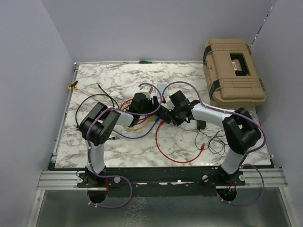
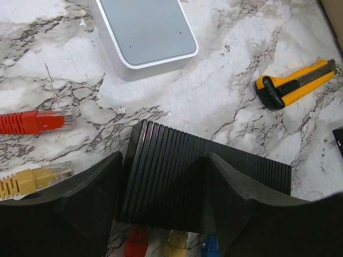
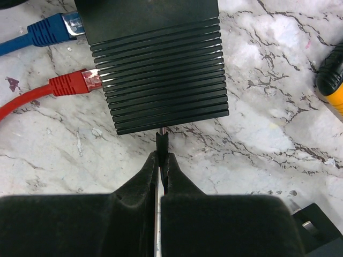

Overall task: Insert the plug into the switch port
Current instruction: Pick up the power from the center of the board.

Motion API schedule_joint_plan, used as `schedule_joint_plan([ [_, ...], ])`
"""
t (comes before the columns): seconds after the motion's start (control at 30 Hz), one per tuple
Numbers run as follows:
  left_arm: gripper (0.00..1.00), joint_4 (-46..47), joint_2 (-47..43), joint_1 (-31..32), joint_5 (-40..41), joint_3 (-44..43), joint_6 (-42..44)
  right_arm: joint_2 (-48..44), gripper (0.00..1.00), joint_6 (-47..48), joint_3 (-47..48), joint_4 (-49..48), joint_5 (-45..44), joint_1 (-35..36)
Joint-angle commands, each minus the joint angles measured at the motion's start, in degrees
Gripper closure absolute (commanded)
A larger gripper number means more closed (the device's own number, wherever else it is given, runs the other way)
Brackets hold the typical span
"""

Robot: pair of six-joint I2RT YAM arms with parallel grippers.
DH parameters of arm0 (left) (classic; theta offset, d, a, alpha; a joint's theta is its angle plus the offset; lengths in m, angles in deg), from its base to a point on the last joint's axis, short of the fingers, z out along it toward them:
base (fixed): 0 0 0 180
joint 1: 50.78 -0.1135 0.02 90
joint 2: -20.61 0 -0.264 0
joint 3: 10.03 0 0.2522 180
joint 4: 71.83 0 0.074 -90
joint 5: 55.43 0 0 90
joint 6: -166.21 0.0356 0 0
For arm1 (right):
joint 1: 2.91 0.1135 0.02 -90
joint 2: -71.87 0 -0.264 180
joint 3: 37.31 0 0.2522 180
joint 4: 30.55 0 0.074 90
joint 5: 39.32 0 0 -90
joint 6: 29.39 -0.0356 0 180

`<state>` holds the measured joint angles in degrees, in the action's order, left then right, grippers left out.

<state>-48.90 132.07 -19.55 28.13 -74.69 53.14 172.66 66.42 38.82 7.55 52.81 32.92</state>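
The switch [image 2: 171, 176], a flat black ribbed box, lies on the marble between the fingers [image 2: 80, 209] of my left gripper [image 2: 161, 214], which is part open around it. Red, yellow and blue plugs sit in its near edge. In the right wrist view the switch [image 3: 161, 75] fills the upper middle. My right gripper [image 3: 161, 155] is shut on a thin black plug [image 3: 162, 140] whose metal tip touches the switch's near edge. From above, both grippers [image 1: 142, 101] [image 1: 173, 111] meet at the table's middle.
A grey-white rounded box [image 2: 144, 32] lies just beyond the switch. A yellow utility knife [image 2: 295, 83] is to its right. Loose red [image 2: 48, 120] and yellow [image 2: 37, 179] network plugs lie on the left. A tan case [image 1: 233, 71] stands at the back right. Cables loop around the arms.
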Motion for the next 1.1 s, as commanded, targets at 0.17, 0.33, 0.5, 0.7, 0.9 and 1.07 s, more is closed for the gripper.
schedule_joint_plan([
  [0.17,0.36,-5.31,2.60,-0.35,-2.57,-0.53,1.72,-2.89,0.99,0.96,-1.45,-3.39,0.74,0.90],
  [0.33,0.36,-5.39,2.62,-0.35,-2.98,-0.65,2.06,-2.87,0.99,1.09,-1.44,-3.45,1.02,0.99],
  [0.5,0.37,-5.35,2.47,-0.37,-3.56,-0.62,2.14,-1.33,0.99,1.32,-1.28,-3.09,1.21,1.01],
  [0.7,0.37,-5.40,2.36,-0.37,-3.85,-0.57,2.22,-0.17,0.99,1.14,-1.28,-3.74,0.26,1.07],
  [0.9,0.37,-5.40,2.53,-0.42,-4.45,-0.70,2.33,0.59,0.99,1.14,-1.20,-3.73,-0.65,1.08],
  [1.07,0.37,-5.40,2.45,-0.57,-4.89,-0.70,2.31,0.98,0.99,1.06,-1.19,-3.69,-1.21,1.06],
])
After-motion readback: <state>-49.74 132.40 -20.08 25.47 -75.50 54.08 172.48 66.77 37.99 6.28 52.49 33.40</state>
